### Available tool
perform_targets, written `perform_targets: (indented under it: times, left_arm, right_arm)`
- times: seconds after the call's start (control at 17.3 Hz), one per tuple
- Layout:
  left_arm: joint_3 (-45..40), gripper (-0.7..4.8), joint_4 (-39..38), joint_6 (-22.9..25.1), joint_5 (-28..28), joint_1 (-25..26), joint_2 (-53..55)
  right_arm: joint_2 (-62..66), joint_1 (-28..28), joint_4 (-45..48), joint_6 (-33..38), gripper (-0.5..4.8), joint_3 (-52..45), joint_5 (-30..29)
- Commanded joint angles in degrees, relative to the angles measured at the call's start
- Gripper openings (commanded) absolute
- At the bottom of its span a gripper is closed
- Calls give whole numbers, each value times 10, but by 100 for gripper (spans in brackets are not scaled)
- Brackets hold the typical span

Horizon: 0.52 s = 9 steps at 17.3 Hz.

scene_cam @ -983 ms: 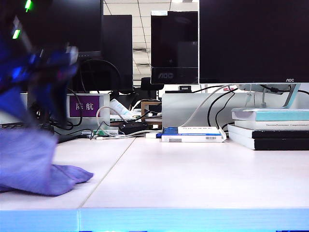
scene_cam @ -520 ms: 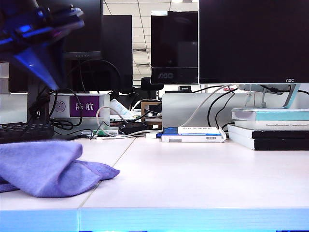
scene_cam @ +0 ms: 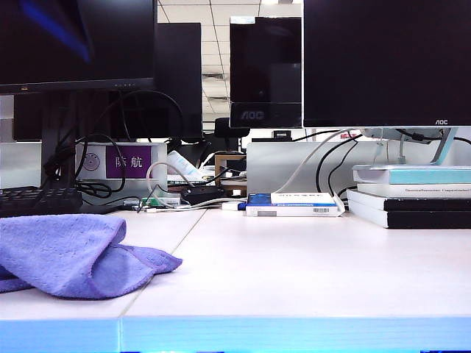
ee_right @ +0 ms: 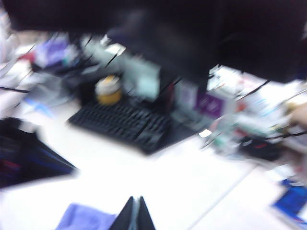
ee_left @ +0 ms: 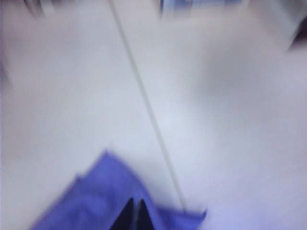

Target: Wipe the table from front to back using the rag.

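Tabletop (scene_cam: 294,272): wide, pale pinkish-white, matte; a thin straight seam (scene_cam: 158,265) runs from the front edge toward the back on the left side; the front edge shows a light blue tint.

Monitors: a large dark AOC screen (scene_cam: 386,62) at back right, a smaller dark AOC screen (scene_cam: 265,70) behind centre, another dark screen (scene_cam: 77,40) at back left. All are unlit.

Room: office ceiling panels visible between the screens.

Rag (scene_cam: 73,254): lavender-purple, fuzzy, lying loosely bunched on the tabletop at front left, its hemmed corner reaching to about the seam. No hand touches it in the exterior view.

Book stack (scene_cam: 412,195): back right, below the large monitor, pale and dark volumes laid flat.

Keyboard (scene_cam: 40,200): black, back left, behind the rag.

Flat blue-and-white box (scene_cam: 294,204): back centre, with white and black cables (scene_cam: 327,158) trailing over and behind it.

Purple sign (scene_cam: 129,161): on a grey box at back left.

Left hand (ee_left: 135,213): dark fingertips together, holding nothing, above the rag's edge; view blurred.

Right hand (ee_right: 135,215): dark fingertips together, empty, over the tabletop beside the rag (ee_right: 84,218), facing the keyboard (ee_right: 122,124); view blurred.
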Motion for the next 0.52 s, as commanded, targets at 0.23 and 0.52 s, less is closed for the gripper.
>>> perform_targets:
  times: [0.23,0.52]
  left_arm:
    - [0,-6,-20,3,-77,0,-210]
    - [-95,-6,-40,12,-69,-1,-406]
  right_arm:
    - [-109,0,-74,0,-1,-60,72]
    - [-226,0,0,0,-1,-229,95]
